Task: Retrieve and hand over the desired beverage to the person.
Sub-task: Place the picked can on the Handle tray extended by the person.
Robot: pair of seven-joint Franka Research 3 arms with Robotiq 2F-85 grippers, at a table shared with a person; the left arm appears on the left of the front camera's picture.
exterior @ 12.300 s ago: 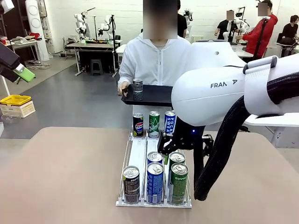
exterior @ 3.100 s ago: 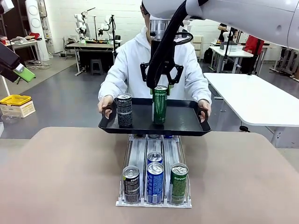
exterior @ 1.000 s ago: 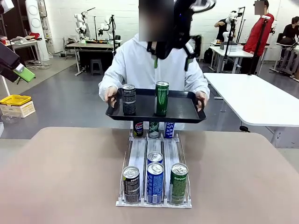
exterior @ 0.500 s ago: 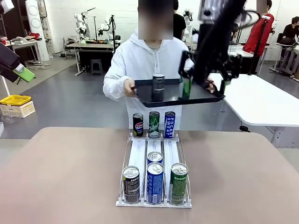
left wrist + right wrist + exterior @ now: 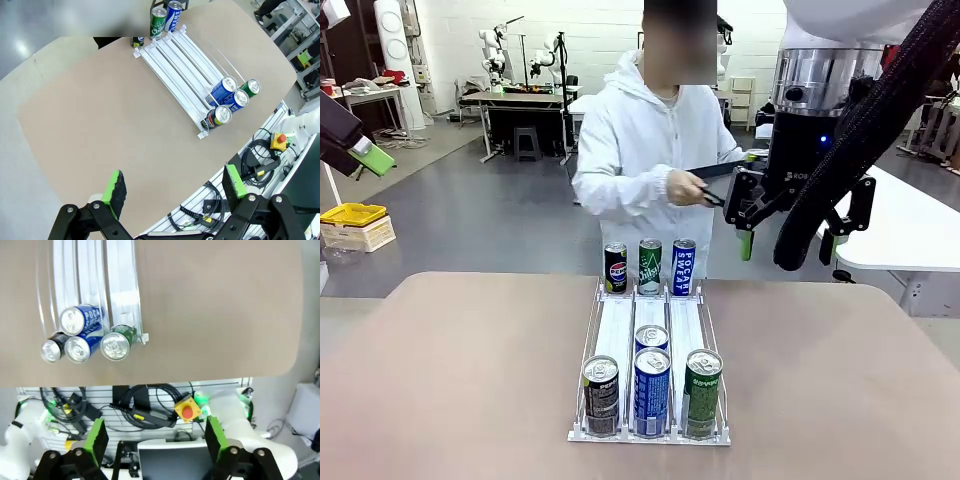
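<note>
Right gripper raised above the near right of the table, jaws spread wide with nothing between the green pads. Left gripper likewise parted and empty, hung high over the near left of the table. Person in a white hooded jacket stood beyond the far edge, turned toward the right arm, one hand gripping the edge of a dark tray; tray contents hidden behind the right arm. Clear three-lane rack laid at table centre. Front row: black can, blue can, green can, with a second blue can just behind in the middle lane. Three more cans upright just past the rack's far end: black, green, blue.
</note>
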